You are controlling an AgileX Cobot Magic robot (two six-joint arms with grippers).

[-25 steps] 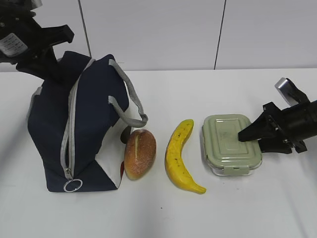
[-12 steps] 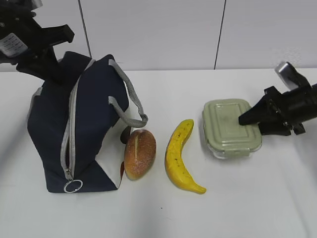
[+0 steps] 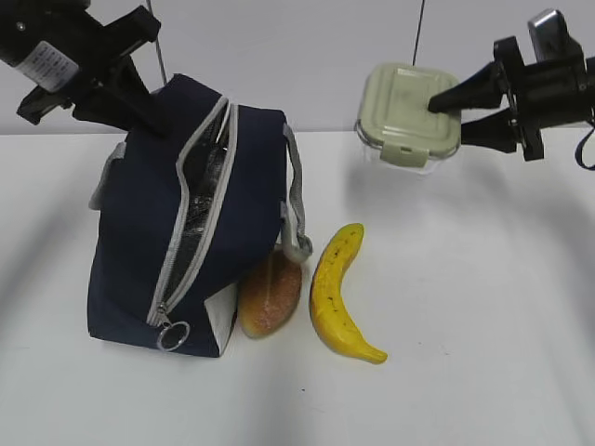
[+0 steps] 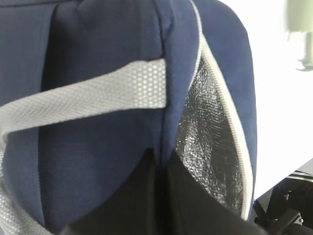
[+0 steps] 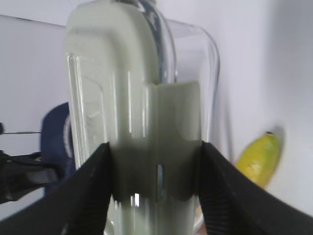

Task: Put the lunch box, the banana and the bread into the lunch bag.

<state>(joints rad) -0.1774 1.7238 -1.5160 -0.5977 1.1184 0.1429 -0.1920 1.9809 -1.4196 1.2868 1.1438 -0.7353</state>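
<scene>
exterior view: right gripper (image 3: 444, 110) pinched the lunch box (image 3: 406, 127) at its right end, held in the air, well right of and above the lunch bag (image 3: 191, 232) opening. left gripper (image 3: 139, 93) fingers were pressed together on the bag's top edge, holding it open.

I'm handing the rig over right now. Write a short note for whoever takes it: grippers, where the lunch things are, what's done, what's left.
Left gripper: shut on the lunch bag near its top, holding it open; silver lining shows.
Right gripper: shut on the lunch box, held in the air right of the bag.
Banana and bread lie on the table beside the bag; the bread touches it.
Done: bag opened, box lifted.
Left: box, banana and bread all go into the bag.
</scene>
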